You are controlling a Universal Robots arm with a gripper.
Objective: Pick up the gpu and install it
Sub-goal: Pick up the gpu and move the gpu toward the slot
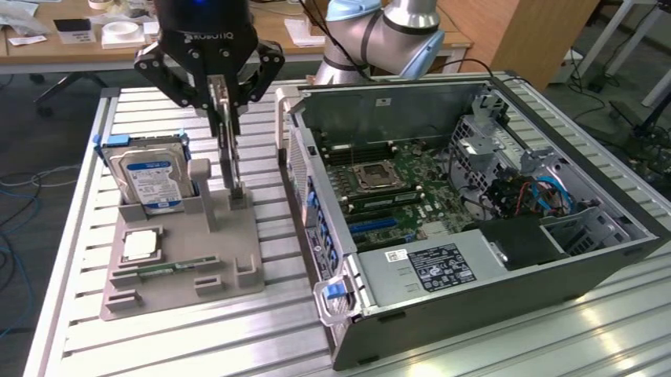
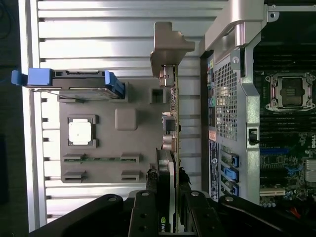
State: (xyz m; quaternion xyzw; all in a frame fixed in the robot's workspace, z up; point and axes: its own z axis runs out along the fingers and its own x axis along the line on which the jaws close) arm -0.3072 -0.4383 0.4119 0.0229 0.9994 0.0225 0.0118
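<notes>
Operator: What's in front of me, biggest first?

Spotter: Your slatted table [image 1: 157, 345] carries an open computer case [image 1: 587, 259] on the exterior view's right. Inside it you have the motherboard [image 1: 398, 188] with its processor socket [image 1: 375, 176], a labelled power supply [image 1: 435, 267] and a bundle of cables [image 1: 524, 196].

Operator: And beside the case?

Spotter: A grey holder [image 1: 210, 267], just beside it on the exterior view's left. It holds a hard drive [image 1: 152, 181] upright in blue rails, a square processor chip [image 1: 141, 245] flat in a recess, and a narrow memory stick [image 1: 168, 269] lying in a slot.

Operator: Where is the gpu?

Spotter: The gpu [image 1: 231, 169] stands on edge over the holder's side nearest the case, outside the case itself. Your end effector [image 1: 225, 118] is clamped narrowly on its upper part, one finger on each face. Whether the card's lower edge has left its slot, I cannot tell.

Operator: How does it look?

Spotter: Thin, flat and rectangular. From your wrist view you see a green board edge and a black cooler on one face.
</notes>
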